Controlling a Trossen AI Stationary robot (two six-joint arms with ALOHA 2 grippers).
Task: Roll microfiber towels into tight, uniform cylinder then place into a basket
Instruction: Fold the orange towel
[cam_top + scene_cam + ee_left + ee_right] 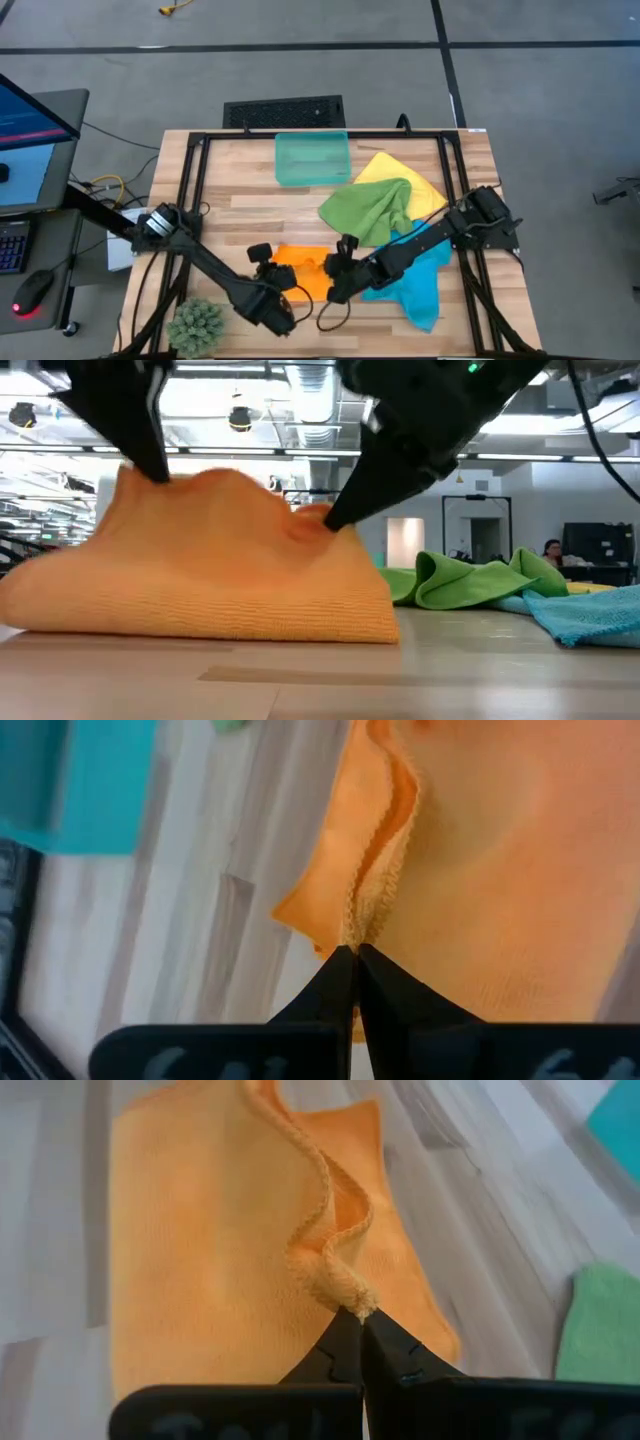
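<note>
Grey floor all round, wooden table (250, 190) in the middle, black frame along its edges. Behind it, seen level from the tabletop, a bright open hall with ceiling lamps and a person seated far off at the right.

Orange towel (305, 268) near the front edge, folded over and lifted into a hump. Left gripper (283, 292) at its front-left side, fingers (340, 982) pressed together on a bunched hem of the orange cloth. Right gripper (338, 283) at the towel's right edge, fingers (345, 1342) likewise clamped tight, a curled bit of orange hem caught at the tips. Both pinch points held up off the wood, cloth (210, 560) draping down between and around them.

Green towel (372, 210) crumpled behind and right of the orange one, lying partly over the yellow towel (395, 170). Blue towel (420, 275) spread at the front right, under the right arm. Basket (312, 158) at the back centre, nothing in it, just beside the yellow towel's corner.

Spiky green plant ball (196, 325) at the front-left corner. Monitor, keyboard and mouse off the table at far left.
</note>
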